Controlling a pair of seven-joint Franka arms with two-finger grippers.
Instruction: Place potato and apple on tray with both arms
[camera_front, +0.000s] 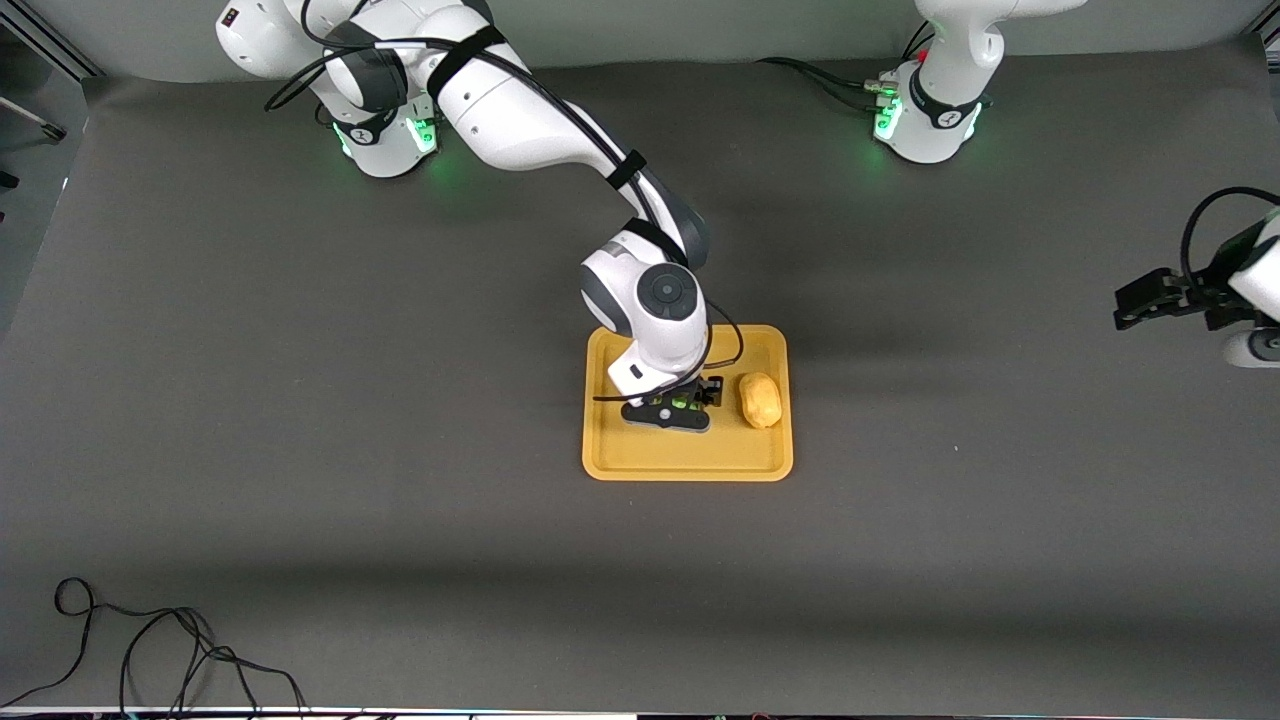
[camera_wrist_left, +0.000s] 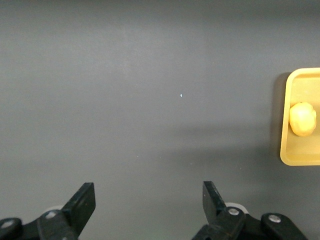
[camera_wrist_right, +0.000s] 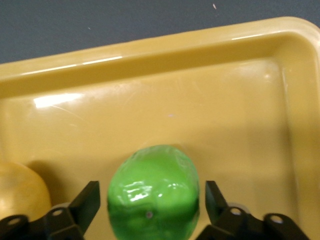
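Your right claw (camera_wrist_right: 149, 200) sits low in the flat yellow-orange plastic tray (camera_front: 640, 458), fingers spread either side of the bright lime-green faceted apple (camera_wrist_right: 153, 196), with small gaps showing, so it looks released. If you lift off crooked, a finger could nudge the apple into the lumpy yellow-orange potato (camera_front: 759, 399) lying on the tray beside it. The front view all but hides the apple under the wrist; the right wrist view shows it plainly. Your left claw (camera_wrist_left: 149, 202) waits spread and empty over bare grey worktop (camera_front: 300, 420).
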